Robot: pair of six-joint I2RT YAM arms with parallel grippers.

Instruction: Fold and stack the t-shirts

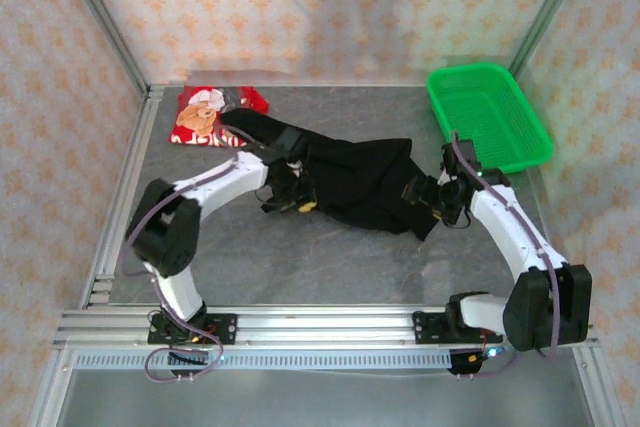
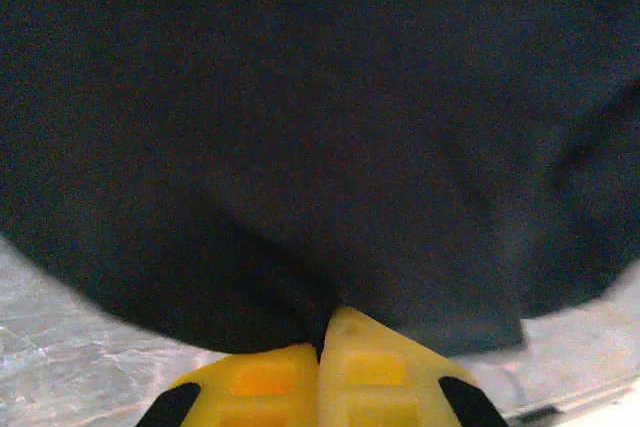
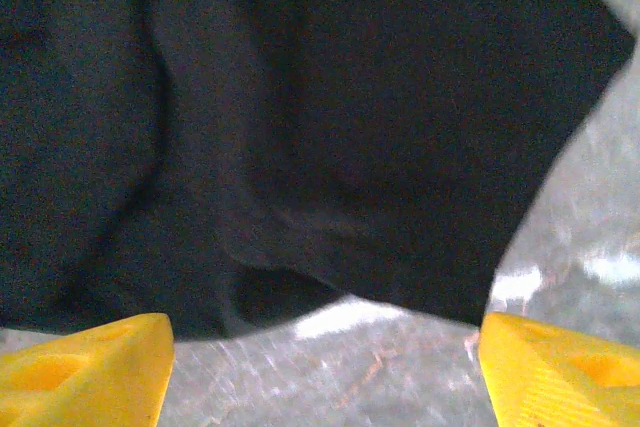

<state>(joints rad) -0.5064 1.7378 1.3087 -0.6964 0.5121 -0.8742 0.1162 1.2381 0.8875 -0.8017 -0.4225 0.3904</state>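
A large black t-shirt (image 1: 360,182) lies crumpled across the middle of the grey table. My left gripper (image 1: 301,201) is at its left edge. In the left wrist view the yellow fingers (image 2: 380,377) press together, and the black t-shirt (image 2: 320,127) runs down into the seam between their tips, so my left gripper (image 2: 325,342) is shut on the cloth. My right gripper (image 1: 427,197) sits at the shirt's right hem. In the right wrist view my right gripper (image 3: 325,357) stands open, with bare table between its fingers and the black t-shirt's (image 3: 330,97) hem just ahead. A red t-shirt (image 1: 208,117) with a cartoon print lies bunched at the back left.
A green mesh basket (image 1: 468,71) stands at the back right, close behind the right arm. Metal frame posts and patterned walls enclose the table on three sides. Bare grey table (image 1: 330,262) stretches between the black shirt and the arms' bases.
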